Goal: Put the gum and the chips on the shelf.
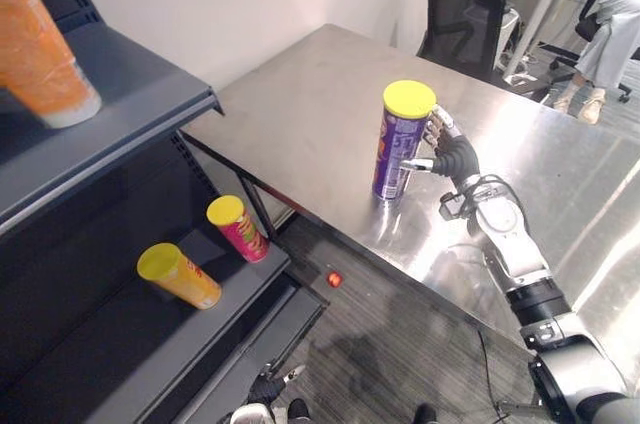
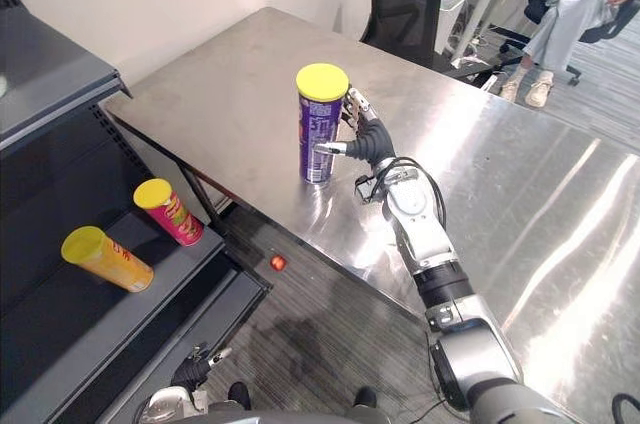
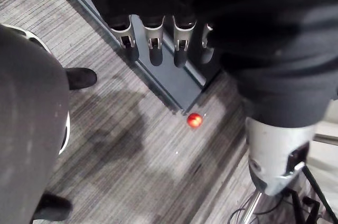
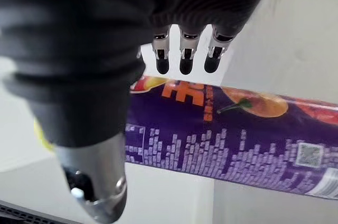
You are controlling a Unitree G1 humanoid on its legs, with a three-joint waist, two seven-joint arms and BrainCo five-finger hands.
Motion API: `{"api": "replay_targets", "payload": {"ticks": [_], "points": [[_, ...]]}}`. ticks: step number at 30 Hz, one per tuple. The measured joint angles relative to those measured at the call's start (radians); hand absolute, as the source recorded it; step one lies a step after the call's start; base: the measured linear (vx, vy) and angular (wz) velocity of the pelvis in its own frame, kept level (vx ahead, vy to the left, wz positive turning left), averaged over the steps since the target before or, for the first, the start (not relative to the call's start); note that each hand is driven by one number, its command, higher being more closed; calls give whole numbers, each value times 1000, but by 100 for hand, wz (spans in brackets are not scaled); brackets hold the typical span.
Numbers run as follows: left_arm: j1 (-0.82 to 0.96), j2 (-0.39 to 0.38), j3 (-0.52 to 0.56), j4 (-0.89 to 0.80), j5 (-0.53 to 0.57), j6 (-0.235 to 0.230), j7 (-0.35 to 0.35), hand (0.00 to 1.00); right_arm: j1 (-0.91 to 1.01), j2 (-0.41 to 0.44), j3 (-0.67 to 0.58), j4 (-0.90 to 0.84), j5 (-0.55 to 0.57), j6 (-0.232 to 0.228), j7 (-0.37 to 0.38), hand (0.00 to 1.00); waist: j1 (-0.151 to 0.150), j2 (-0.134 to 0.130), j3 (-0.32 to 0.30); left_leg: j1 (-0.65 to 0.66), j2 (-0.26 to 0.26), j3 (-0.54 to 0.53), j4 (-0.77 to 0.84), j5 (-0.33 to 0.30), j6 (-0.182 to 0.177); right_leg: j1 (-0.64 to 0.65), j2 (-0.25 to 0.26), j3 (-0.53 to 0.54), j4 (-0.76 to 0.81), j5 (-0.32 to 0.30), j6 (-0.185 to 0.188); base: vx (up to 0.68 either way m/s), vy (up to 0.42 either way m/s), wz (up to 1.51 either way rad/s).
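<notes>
Though its fingers sit partly hidden behind the chips can, the right hand spreads wide; the left hand hangs relaxed.

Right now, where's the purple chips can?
The purple chips can stands upright on the steel table near its front edge, between the right hand thumb and fingers, mid-frame in both eye views.

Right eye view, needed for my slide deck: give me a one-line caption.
Right hand open around an upright yellow-lidded purple chip can on the steel table.
</notes>
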State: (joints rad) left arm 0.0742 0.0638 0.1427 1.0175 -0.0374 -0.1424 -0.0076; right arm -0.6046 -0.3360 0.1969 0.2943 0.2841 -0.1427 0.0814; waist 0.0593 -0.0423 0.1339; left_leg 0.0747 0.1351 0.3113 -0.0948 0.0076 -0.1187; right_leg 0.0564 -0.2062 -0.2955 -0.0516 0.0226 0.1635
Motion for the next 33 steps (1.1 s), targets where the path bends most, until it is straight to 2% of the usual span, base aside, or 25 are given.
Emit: {"api": "replay_targets", "payload": {"ticks": [3,4,11,26,33], "points": [[-1,0,0,-4,-4,-1,2,0,-62,0,9,0,0,1,-2,0,7,0,5,-9,1,-14,0,7,0,0,1,-4,0,0,0,-20,-17,11],[-1,0,0,-4,-7,-1,2,0,-72,0,9,0,-1,1,-3,100,7,-1,5,-12,2,-16,0,8,0,0,1,-5,0,0,0,-37,-19,14],[-1,-1,-1,-25,-30,-1,3,0,-152,0,21,13,-11,1,-7,100,31,-6,12,-35,2,-25,0,21,2,-19,1,-5,3,0,0,-14,-8,3],[0,5,-20,-36,-29,0,8,0,-176,7,35,56,-32,0,-7,100,30,-7,13,-33,22,-18,-5,34,-9,-32,20,8,20,-5,-8,-8,-8,-2],[0,5,-22,-38,-27,0,7,0,-129,44,-23,60,-32,-15,-19,100,29,-9,13,-18,23,-9,-7,34,-9,-21,20,20,16,-5,-8,-13,-3,-3]]}}
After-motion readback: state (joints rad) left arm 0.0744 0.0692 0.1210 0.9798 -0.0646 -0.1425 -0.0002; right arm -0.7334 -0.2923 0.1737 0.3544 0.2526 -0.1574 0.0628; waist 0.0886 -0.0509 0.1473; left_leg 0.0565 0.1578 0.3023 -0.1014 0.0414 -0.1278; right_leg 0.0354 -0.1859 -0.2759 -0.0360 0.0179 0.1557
